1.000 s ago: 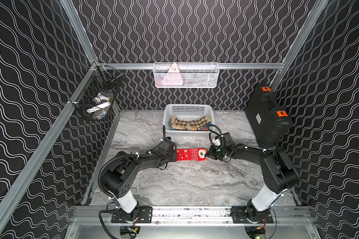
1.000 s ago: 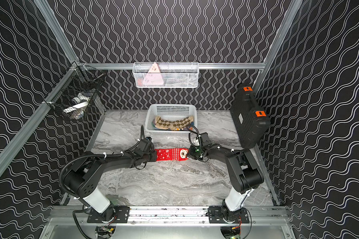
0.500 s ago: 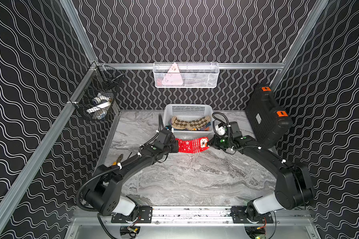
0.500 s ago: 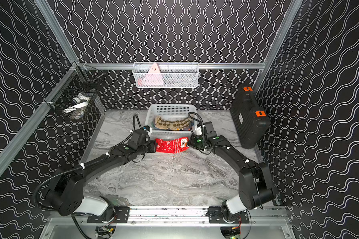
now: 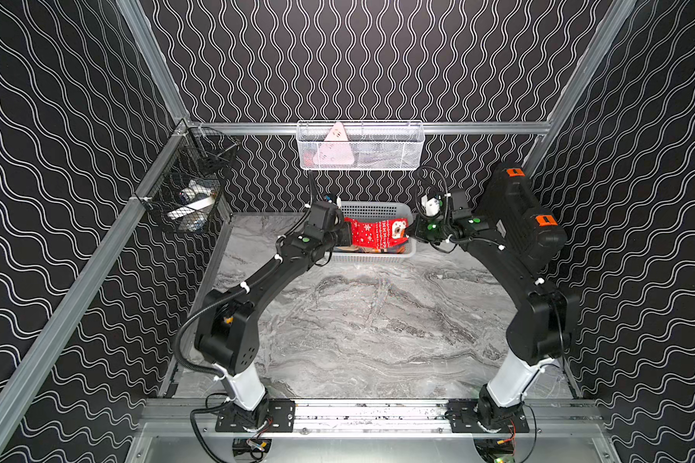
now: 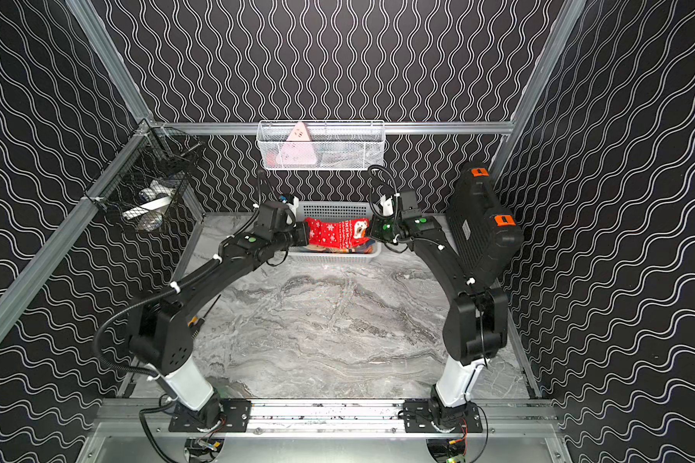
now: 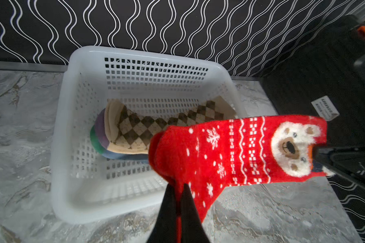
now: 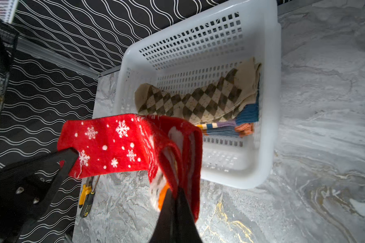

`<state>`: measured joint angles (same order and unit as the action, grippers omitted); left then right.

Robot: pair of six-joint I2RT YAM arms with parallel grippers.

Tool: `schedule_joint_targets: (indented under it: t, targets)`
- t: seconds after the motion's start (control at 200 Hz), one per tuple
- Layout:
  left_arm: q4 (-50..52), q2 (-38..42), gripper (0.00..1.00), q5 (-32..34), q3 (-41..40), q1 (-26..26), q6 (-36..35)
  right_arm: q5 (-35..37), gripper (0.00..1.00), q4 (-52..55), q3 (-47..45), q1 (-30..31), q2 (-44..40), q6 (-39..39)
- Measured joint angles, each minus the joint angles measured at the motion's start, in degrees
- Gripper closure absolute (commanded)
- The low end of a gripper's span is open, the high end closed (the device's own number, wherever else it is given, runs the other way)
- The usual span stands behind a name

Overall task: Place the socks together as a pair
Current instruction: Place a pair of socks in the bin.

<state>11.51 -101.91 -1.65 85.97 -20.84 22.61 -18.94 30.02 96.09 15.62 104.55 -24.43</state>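
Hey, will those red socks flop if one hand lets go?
Likely floppy: the red socks droop and fold between the left hand and right hand. Probably light, since pinches at the ends carry them. Fuzzy knit looks grippy, unlikely to slip.

Bare tabletop (image 5: 378, 320), basket wall (image 5: 372, 257), case (image 5: 518, 216) rightward

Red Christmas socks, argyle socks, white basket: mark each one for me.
red Christmas socks (image 7: 236, 151), left wrist view, on the snowflake-patterned middle.
argyle socks (image 8: 198, 98), right wrist view, on the diamond pattern.
white basket (image 7: 66, 126), left wrist view, on a side wall.
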Motion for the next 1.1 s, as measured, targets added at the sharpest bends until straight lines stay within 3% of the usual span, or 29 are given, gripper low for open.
schedule_joint_targets:
  t: [0.57, 0.63, 0.72, 0.791, 0.941, 1.096]
  targets:
    - [-0.3, -24.0, 1.0, 0.5, 15.2, 5.1, -4.1, -4.3, 1.0, -1.7, 15.6, -3.8, 25.4, -0.2]
    - [-0.3, -25.4, 0.86, 0.6, 16.1, 5.2, -4.5, -4.7, 1.0, -1.6, 16.5, -3.8, 26.5, -0.3]
    - [0.1, -26.2, 0.59, 0.6, 16.4, 5.2, -4.7, -5.3, 0.87, -1.6, 17.2, -3.8, 27.2, -0.3]
    - [0.1, -26.2, 0.48, 0.6, 16.4, 5.2, -4.7, -5.8, 0.75, -1.2, 18.9, -3.8, 28.0, -0.4]
    - [-0.4, -22.8, 0.39, 0.6, 12.9, 5.2, -4.7, -5.7, 0.53, -1.1, 16.7, -3.8, 25.1, -0.2]
    - [-4.1, -10.2, 0.37, 2.0, 3.5, 5.2, -4.7, -3.0, 0.29, -1.1, 10.4, -3.8, 14.1, 0.5]
